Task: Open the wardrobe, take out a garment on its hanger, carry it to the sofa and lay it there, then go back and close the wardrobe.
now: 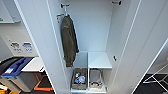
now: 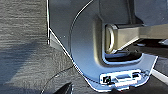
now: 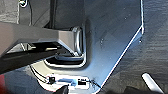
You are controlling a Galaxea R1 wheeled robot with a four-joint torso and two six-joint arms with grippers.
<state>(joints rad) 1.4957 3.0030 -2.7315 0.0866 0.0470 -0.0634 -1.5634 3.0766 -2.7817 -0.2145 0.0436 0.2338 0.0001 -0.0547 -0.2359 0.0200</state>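
Observation:
The wardrobe [image 1: 95,30] stands right in front of me in the head view with both white doors swung open, one on the left [image 1: 37,37] and one on the right [image 1: 147,37]. An olive-brown jacket [image 1: 69,41] hangs inside from a black hook [image 1: 65,5] at the upper left. A second black hook [image 1: 116,2] at the upper right is bare. Of my left gripper [image 2: 65,89], a dark tip appears over grey carpet beside the robot's base. A dark tip of my right gripper [image 3: 62,89] likewise lies low by the base.
A white shelf [image 1: 99,60] crosses the wardrobe's lower right half, with a wire basket [image 1: 95,78] beneath and a woven basket in the open left half. A blue-lidded bin [image 1: 15,68] and a white table [image 1: 33,64] stand at the left. A white frame [image 1: 157,78] is at the right.

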